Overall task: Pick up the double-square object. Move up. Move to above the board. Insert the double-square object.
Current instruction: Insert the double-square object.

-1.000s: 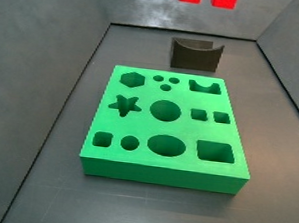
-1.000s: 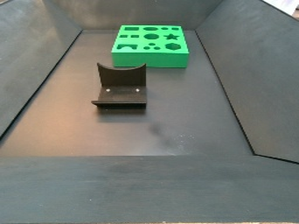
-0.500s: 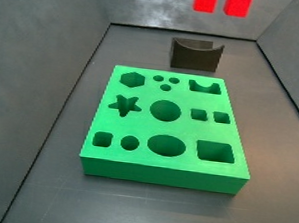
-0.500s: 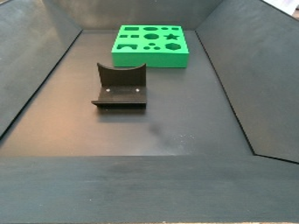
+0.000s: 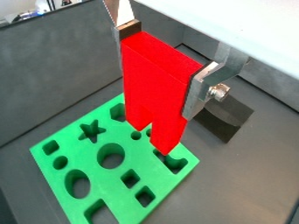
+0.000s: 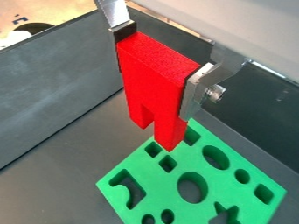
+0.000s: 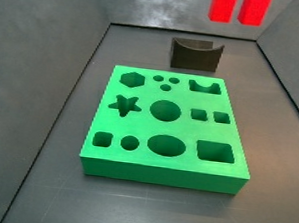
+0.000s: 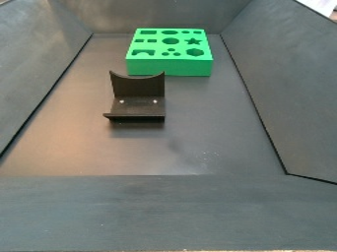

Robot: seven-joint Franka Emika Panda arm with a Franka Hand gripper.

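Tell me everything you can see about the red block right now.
The red block is bright, matte plastic: a solid upper body and two square prongs split by a slot, pointing down. It hangs upright in the air, clamped between the gripper's silver fingers, and touches nothing else. Both wrist views show it above the green board, near the board's edge, not in any hole. In a side view only its prongs show at the top edge. The dark holder stands empty.

Tool (image 5: 163,63): you see only its two fingers in both wrist views; both side views miss it.
Double-square object (image 7: 240,6): the side view's top edge leaves you just the prong ends.
Board (image 5: 111,171): partly behind the block, cut by the edge.
Fixture (image 5: 228,115): in plain view in both side views.
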